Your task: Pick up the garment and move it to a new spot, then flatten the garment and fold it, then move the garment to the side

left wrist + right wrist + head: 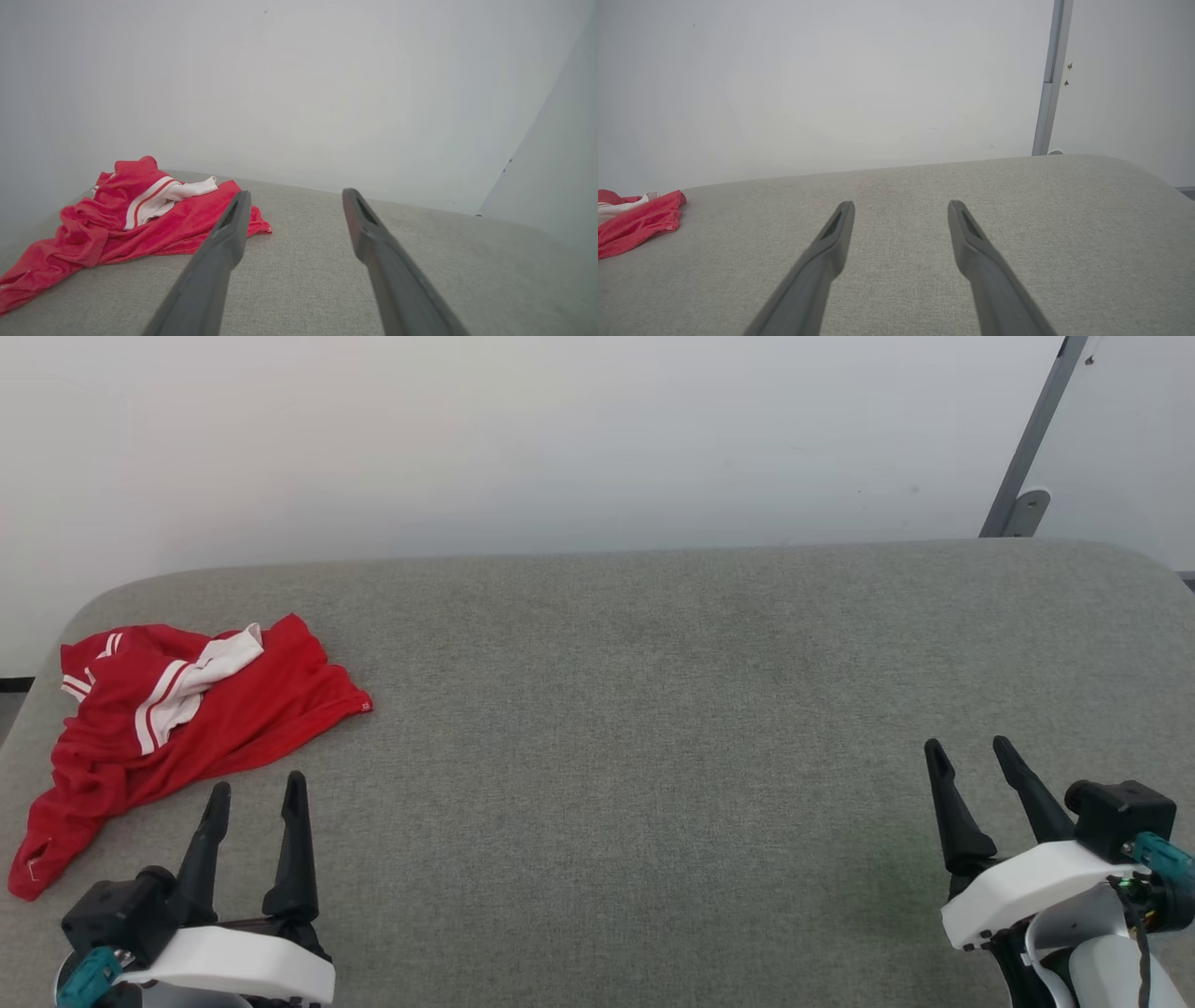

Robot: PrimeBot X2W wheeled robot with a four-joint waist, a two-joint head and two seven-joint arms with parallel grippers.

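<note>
I saw crumpled red fabric shirt [233,719] ahead-left of my left gripper [258,782], its jaws wide, right gripper [966,742] equally wide over grey woven surface [653,756], grey metal post [1033,439] beyond.

This looks like a plain test room or robotics lab rather than a home. A wide desk [653,709] with rounded corners, covered edge to edge in grey woven fabric, stands against a plain white wall [467,429]. At the far right, a slanted grey metal post [1032,439] with a small bracket [1025,509] at its foot borders a pale panel [1130,448], which suggests a partitioned work cell.
</note>
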